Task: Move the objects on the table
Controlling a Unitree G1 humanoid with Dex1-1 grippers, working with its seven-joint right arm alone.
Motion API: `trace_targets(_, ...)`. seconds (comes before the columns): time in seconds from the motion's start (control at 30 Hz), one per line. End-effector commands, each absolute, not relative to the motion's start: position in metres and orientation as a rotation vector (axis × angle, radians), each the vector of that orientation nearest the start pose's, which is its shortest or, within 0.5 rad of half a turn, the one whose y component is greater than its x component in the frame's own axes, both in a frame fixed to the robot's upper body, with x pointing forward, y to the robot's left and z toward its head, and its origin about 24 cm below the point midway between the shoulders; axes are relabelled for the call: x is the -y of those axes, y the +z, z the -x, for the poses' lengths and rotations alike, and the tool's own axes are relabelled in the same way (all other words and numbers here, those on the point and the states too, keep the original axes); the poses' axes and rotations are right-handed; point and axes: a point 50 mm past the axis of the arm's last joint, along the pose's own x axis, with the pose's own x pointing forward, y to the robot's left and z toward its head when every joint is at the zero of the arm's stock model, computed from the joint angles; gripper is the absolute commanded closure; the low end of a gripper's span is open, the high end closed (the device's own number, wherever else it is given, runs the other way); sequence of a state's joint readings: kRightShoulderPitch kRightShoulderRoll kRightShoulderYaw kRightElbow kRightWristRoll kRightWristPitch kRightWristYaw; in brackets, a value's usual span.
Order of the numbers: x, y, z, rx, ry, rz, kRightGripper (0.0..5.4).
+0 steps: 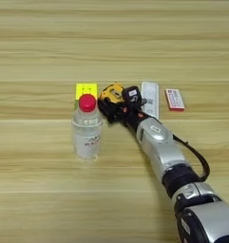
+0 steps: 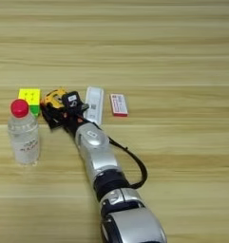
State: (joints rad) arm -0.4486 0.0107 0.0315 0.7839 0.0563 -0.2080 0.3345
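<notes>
Your right gripper [image 1: 117,105] sits at the tape measure [image 1: 111,92]; whether its fingers grip it cannot be told. The tape lies between cube [image 1: 86,89] and remote [image 1: 150,97] on the bench [image 1: 40,47].

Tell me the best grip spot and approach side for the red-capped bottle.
Likely the clear body of the bottle, below the red cap, fingers across its width. It stands upright, close to the others, bare table to its left and front. Come from the front-right, low: the cube sits just behind it.
</notes>
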Motion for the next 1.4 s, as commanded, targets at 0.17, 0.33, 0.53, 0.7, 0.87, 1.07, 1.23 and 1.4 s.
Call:
trace_targets(0.17, 0.086, 0.048, -0.337, 0.03, 0.473, -0.004, 0.02)
trace_targets(0.33, 0.089, 0.052, -0.337, 0.058, 0.449, 0.021, 0.02)
trace_targets(0.53, 0.094, 0.055, -0.336, 0.081, 0.408, 0.046, 0.02)
trace_targets(0.7, 0.104, 0.06, -0.336, 0.107, 0.344, 0.071, 0.02)
trace_targets(0.87, 0.118, 0.066, -0.333, 0.134, 0.273, 0.077, 0.02)
trace_targets(1.07, 0.136, 0.075, -0.322, 0.168, 0.178, 0.05, 0.02)
trace_targets(1.23, 0.151, 0.075, -0.306, 0.163, 0.108, 0.051, 0.02)
trace_targets(1.4, 0.156, 0.067, -0.292, 0.124, 0.074, 0.041, 0.02)
